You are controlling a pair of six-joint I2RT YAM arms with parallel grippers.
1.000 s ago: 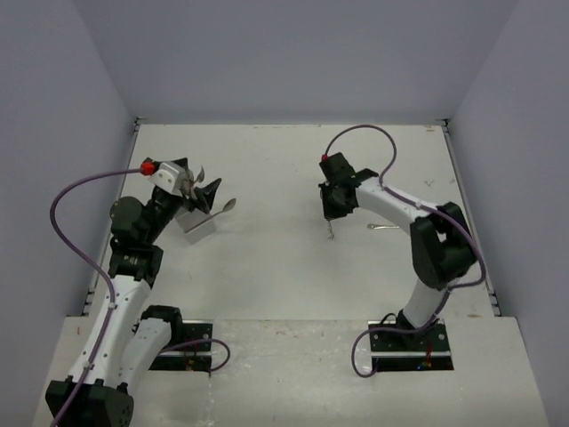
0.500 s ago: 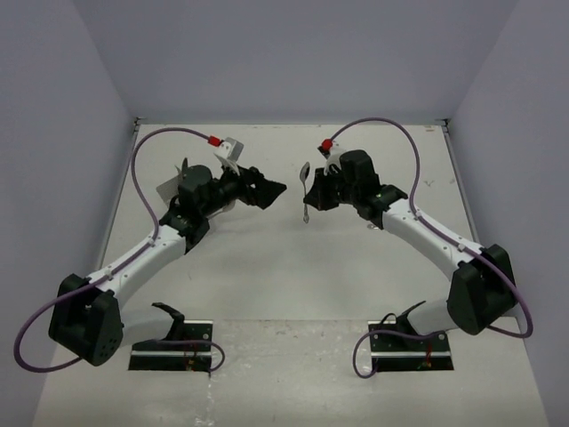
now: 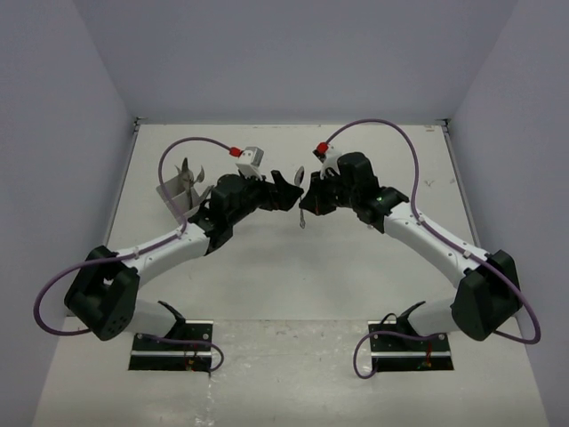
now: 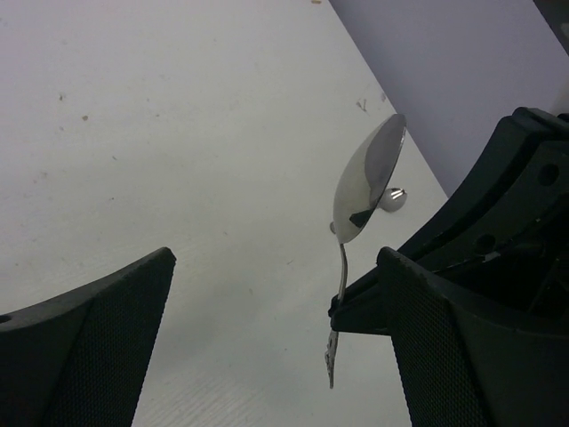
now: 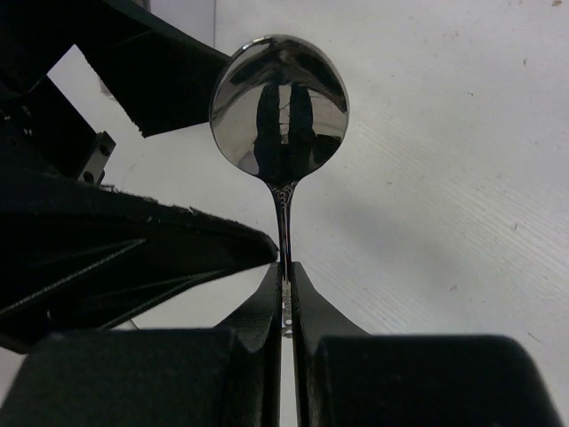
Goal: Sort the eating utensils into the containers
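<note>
the right gripper (image 5: pixel 284 283) pinches 1 spoon (image 5: pixel 278 107) by its slim handle, jaws closed hard on it, the bowl raised clear of the fingertips. the left gripper (image 4: pixel 276 356) faces it with its fingers spread wide. the spoon seems to stand between them without touching, much nearer 1 finger than the other. from above, the 2 grippers meet in the air just past table centre toward 12 o'clock. the containers (image 3: pixel 175 191) sit well apart at 10 o'clock, with other utensils (image 3: pixel 191 169) standing in them.

this reads as a handover, and timing is the main risk. if the right jaws let go before the left ones grip, the spoon drops to the table. because it sits off-centre, the closing fingers could push it sideways and twist it in the pinch. a grip on the curved, polished bowl would likely slip or swing. the 2 grippers are also very close, so a small misjudged approach could knock them together.

the table (image 3: pixel 267 267) is matte white, faintly ribbed, with a few dark specks. plain pale lavender walls (image 3: pixel 284 62) close it in at 9, 12 and 3 o'clock. the arms stand on black base plates (image 3: pixel 173 351) at 6 o'clock.
</note>
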